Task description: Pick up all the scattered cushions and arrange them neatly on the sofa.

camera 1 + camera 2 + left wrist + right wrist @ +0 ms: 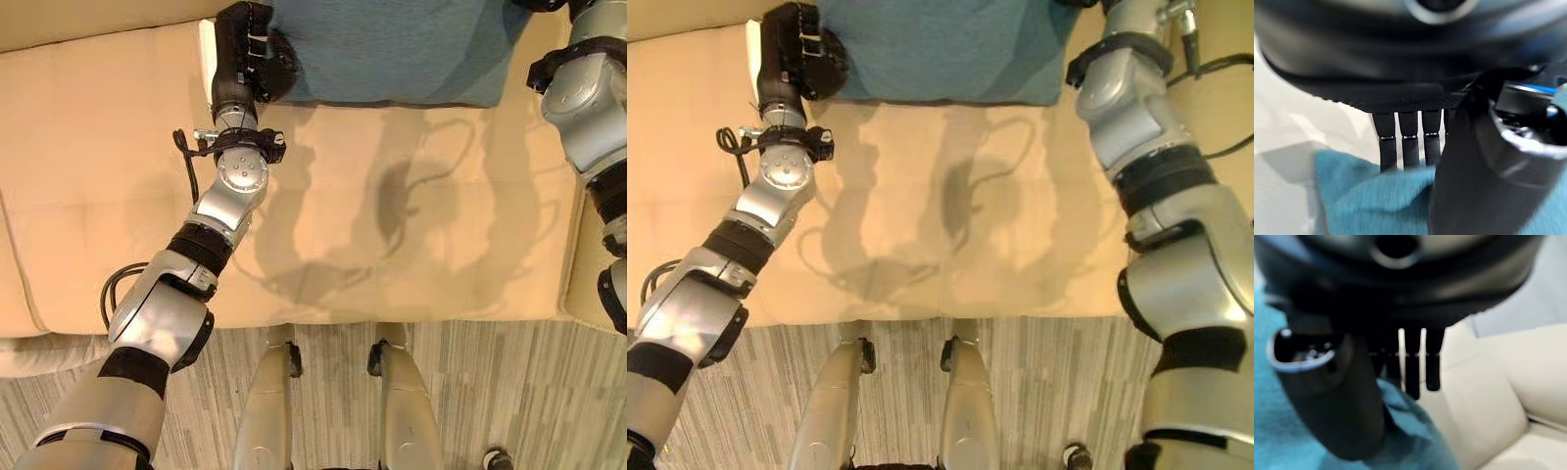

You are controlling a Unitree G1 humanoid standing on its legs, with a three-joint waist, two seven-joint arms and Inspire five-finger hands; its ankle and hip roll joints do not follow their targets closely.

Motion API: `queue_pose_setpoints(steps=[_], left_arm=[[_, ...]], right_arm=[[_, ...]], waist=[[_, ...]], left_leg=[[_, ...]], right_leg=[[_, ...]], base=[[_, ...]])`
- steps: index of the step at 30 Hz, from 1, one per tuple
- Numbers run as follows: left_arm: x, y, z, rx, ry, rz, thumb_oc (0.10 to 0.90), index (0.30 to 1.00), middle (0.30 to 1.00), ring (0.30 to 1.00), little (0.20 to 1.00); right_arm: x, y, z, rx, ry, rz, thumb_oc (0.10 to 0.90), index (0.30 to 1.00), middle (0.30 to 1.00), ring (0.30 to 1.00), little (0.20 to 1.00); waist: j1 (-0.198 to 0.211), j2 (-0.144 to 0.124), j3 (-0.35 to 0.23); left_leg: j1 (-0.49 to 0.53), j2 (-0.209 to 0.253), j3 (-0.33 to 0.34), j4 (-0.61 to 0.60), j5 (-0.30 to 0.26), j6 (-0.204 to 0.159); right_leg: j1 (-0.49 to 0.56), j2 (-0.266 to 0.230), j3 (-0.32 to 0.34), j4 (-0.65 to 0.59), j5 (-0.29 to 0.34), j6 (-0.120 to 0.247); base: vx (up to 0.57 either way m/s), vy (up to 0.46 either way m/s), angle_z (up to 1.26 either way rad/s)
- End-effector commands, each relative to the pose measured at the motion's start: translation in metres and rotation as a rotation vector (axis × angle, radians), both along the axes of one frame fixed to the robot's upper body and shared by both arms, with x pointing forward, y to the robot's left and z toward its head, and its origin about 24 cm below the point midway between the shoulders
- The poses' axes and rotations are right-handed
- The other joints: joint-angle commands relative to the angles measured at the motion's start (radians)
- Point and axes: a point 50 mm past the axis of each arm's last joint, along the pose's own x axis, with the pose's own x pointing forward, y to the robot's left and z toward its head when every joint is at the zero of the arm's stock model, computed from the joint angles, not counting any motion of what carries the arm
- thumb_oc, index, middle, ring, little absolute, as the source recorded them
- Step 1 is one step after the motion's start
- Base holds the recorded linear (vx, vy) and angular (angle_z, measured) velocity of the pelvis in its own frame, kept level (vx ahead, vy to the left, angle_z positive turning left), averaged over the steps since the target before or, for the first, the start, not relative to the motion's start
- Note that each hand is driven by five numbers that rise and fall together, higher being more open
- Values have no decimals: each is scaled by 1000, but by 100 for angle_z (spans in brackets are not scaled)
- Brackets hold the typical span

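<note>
Beige sofa seat [392,225] fills the eye views, with the teal cushion [392,49] lying at its far edge, cut off by the frame top; the left hand [240,54] grips its left corner and the right hand is out of frame. Left wrist view: fingers [1410,147] reach behind the fabric, thumb in front, clamped on the corner. Right wrist view: right hand [1342,396] appears to pinch the cushion's right edge, fingertips partly hidden, so uneven release could leave it crooked.
</note>
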Motion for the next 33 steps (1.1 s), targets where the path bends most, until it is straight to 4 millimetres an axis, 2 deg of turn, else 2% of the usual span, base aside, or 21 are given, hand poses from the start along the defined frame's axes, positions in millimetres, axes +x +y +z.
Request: queue_pose_setpoints(steps=[1, 3, 7, 8, 9, 10, 11, 12, 13, 15, 16, 17, 18, 20, 21, 22, 25, 28, 29, 33], left_arm=[[6, 4, -25, 16, 101, 5, 800, 900, 900, 900, 900], [8, 9, -30, 6, 131, 13, 800, 900, 900, 900, 900], [4, 21, -16, -34, 68, 37, 800, 900, 900, 900, 900], [-1, 29, -7, -56, 14, -4, 800, 900, 900, 900, 900], [-1, 29, -8, -53, 17, -5, 800, 900, 900, 900, 900], [-9, 43, -4, -97, -21, -53, 800, 900, 900, 900, 900], [-9, 43, -5, -93, -18, -53, 800, 900, 900, 900, 900], [-13, 50, -3, -110, -35, -55, 800, 900, 900, 900, 900], [-13, 50, -3, -110, -35, -55, 800, 900, 900, 900, 900], [-25, 69, -13, -151, -52, -70, 800, 900, 900, 900, 900], [-36, 86, -31, -180, -38, -57, 800, 900, 900, 900, 900], [-41, 93, -44, -171, -9, -33, 800, 900, 900, 900, 900], [-41, 93, -45, -169, -7, -33, 800, 900, 900, 900, 900], [-45, 101, -69, -182, 55, -5, 800, 900, 900, 900, 900], [-50, 106, -91, -197, 115, 15, 800, 900, 900, 900, 900], [-51, 106, -93, -196, 119, 15, 800, 900, 900, 900, 900], [-64, 111, -126, -202, 204, 32, 800, 900, 900, 900, 900], [-97, 132, -183, -309, 336, 122, 800, 900, 900, 900, 900], [-104, 135, -194, -320, 365, 145, 800, 900, 900, 900, 900], [-157, 156, -262, -127, 653, 301, 800, 900, 900, 900, 900]], right_arm=[[-14, 13, 37, 4, -142, 68, 800, 900, 900, 900, 900], [-16, 12, 37, 16, -148, 93, 800, 900, 900, 900, 900], [-24, 5, 29, 61, -210, 148, 800, 900, 900, 900, 900], [-30, -6, 19, 94, -236, 164, 800, 900, 900, 900, 900], [-30, -6, 17, 97, -234, 163, 800, 900, 900, 900, 900], [-34, -19, -5, 217, -241, 221, 800, 900, 900, 900, 900], [-34, -20, -7, 221, -239, 220, 800, 900, 900, 900, 900], [-33, -24, -20, 265, -228, 239, 800, 900, 900, 900, 900], [-33, -24, -20, 266, -229, 239, 800, 900, 900, 900, 900], [-39, -36, -50, 331, -218, 243, 800, 900, 900, 900, 900], [-49, -47, -66, 366, -243, 235, 800, 900, 900, 900, 900], [-54, -54, -77, 393, -252, 229, 800, 900, 900, 900, 900], [-54, -54, -79, 395, -250, 227, 800, 900, 900, 900, 900], [-61, -63, -97, 457, -258, 213, 800, 900, 900, 900, 900], [-66, -74, -115, 487, -238, 166, 800, 900, 900, 900, 900], [-66, -75, -116, 487, -235, 165, 800, 900, 900, 900, 900], [-71, -91, -136, 556, -230, 93, 800, 900, 900, 900, 900], [-83, -101, -180, 608, -132, 30, 800, 900, 900, 900, 900], [-87, -102, -190, 611, -102, 21, 800, 900, 900, 900, 900], [-132, -121, -259, 608, 130, -78, 800, 900, 900, 900, 900]], waist=[[29, -33, -191], [30, -35, -199], [29, -34, -210], [27, -32, -213], [28, -35, -214], [25, -24, -217], [27, -28, -218], [29, -28, -222], [29, -28, -222], [29, -24, -224], [26, -22, -227], [24, -24, -231], [25, -26, -233], [23, -29, -242], [20, -31, -246], [20, -31, -248], [22, -32, -253], [23, -39, -263], [22, -44, -267], [12, -58, -289]], left_leg=[[-17, -3, -13, -11, -75, -69], [-17, -4, -14, -11, -77, -70], [-2, -3, -17, -11, -84, -70], [13, -3, -19, -11, -90, -68], [15, -3, -20, -11, -91, -68], [35, -3, -20, -11, -99, -65], [37, -3, -20, -11, -100, -65], [49, -4, -19, -11, -105, -63], [45, -4, -19, -11, -99, -62], [72, -4, -18, -11, -109, -58], [92, -2, -15, -11, -124, -55], [101, -1, -14, -11, -127, -53], [99, -2, -15, -11, -121, -53], [115, 2, -14, -11, -130, -50], [129, 2, -13, -11, -136, -47], [130, 2, -13, -11, -137, -46], [161, -1, -14, -11, -150, -40], [207, 0, -14, -8, -176, -28], [214, 1, -15, -7, -175, -23], [303, -8, -22, 37, -238, 4]], right_leg=[[47, -24, 21, 26, -114, 78], [50, -23, 18, 22, -113, 78], [68, -22, 15, 20, -120, 77], [86, -23, 8, 20, -126, 77], [88, -23, 8, 20, -126, 77], [108, -24, 5, 23, -133, 77], [110, -24, 5, 23, -134, 77], [122, -25, 2, 23, -138, 76], [119, -25, 2, 23, -133, 76], [140, -26, 0, 28, -143, 74], [157, -26, 2, 31, -155, 72], [166, -26, 2, 32, -160, 71], [164, -26, 2, 32, -155, 71], [181, -27, 0, 31, -161, 68], [196, -28, -3, 32, -168, 67], [198, -29, -4, 31, -169, 67], [226, -30, -3, 35, -182, 64], [272, -27, -4, 39, -203, 62], [278, -30, -5, 41, -203, 62], [372, -43, -16, 83, -253, 67]], base=[[33, -3, 0], [22, -1, 1], [21, -8, 1], [41, -22, 6], [60, -15, 10], [35, -1, 9], [54, -7, 9], [5, -3, 3], [37, -9, 1], [67, -8, -3], [91, -10, 4], [59, -4, 3], [0, 0, 0], [47, -4, -1], [56, -14, 3], [56, -17, 2], [52, -4, 1], [85, 12, -1], [100, 6, 1], [142, 64, 3]])
